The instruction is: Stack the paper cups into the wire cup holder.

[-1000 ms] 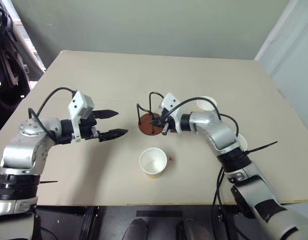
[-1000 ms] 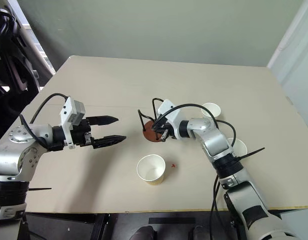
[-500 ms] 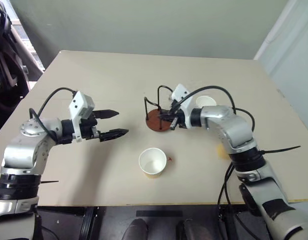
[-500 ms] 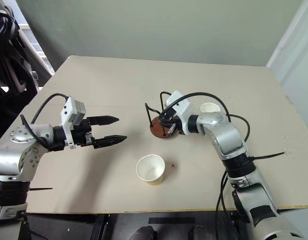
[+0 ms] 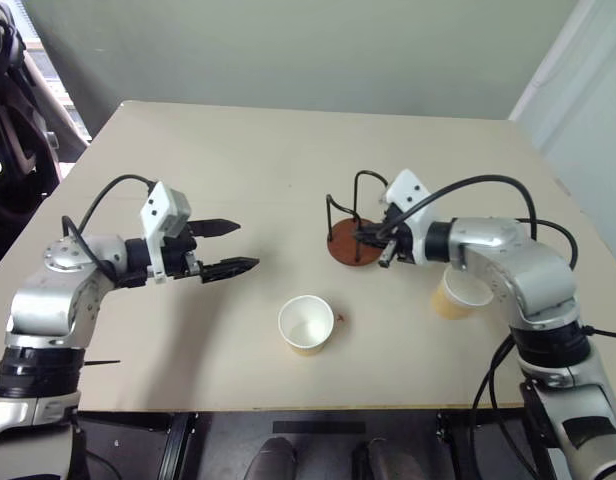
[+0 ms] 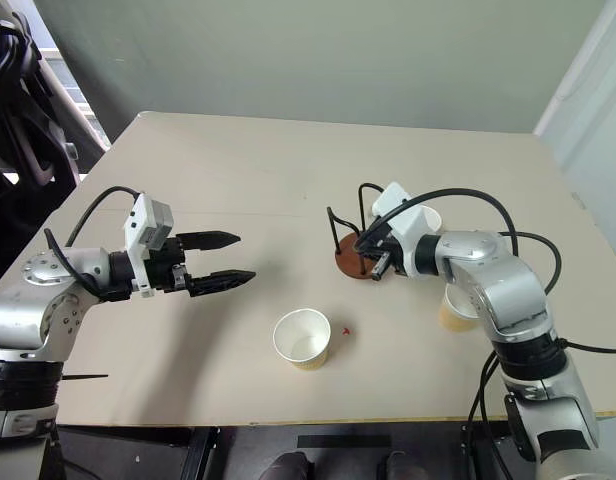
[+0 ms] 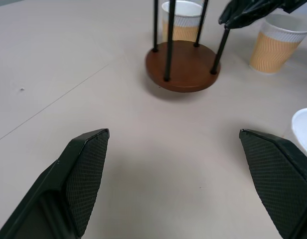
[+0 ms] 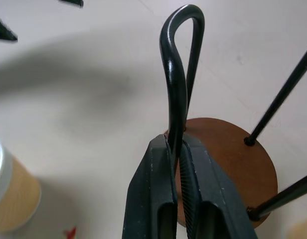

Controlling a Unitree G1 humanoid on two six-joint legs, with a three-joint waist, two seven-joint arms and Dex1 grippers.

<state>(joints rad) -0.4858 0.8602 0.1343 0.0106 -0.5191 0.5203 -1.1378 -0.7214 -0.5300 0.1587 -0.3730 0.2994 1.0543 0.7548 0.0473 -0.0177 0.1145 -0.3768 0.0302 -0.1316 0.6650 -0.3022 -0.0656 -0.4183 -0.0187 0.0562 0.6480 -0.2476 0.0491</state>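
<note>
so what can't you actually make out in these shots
- Far paper cup: in the left wrist view the wire cup holder crosses in front and the frame edge cuts its rim.
- Cup by the right forearm: in the left eye view the arm covers part of it.
- Holder's disc base in the right wrist view: partly behind the right gripper, shut on a wire arch.

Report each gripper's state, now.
Left gripper: open, empty.
Right gripper: shut on a wire arch of the wire cup holder.

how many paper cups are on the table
3: one near the front edge, one beside the right arm, one behind the wire cup holder. None in the holder; nothing seems hidden.
</note>
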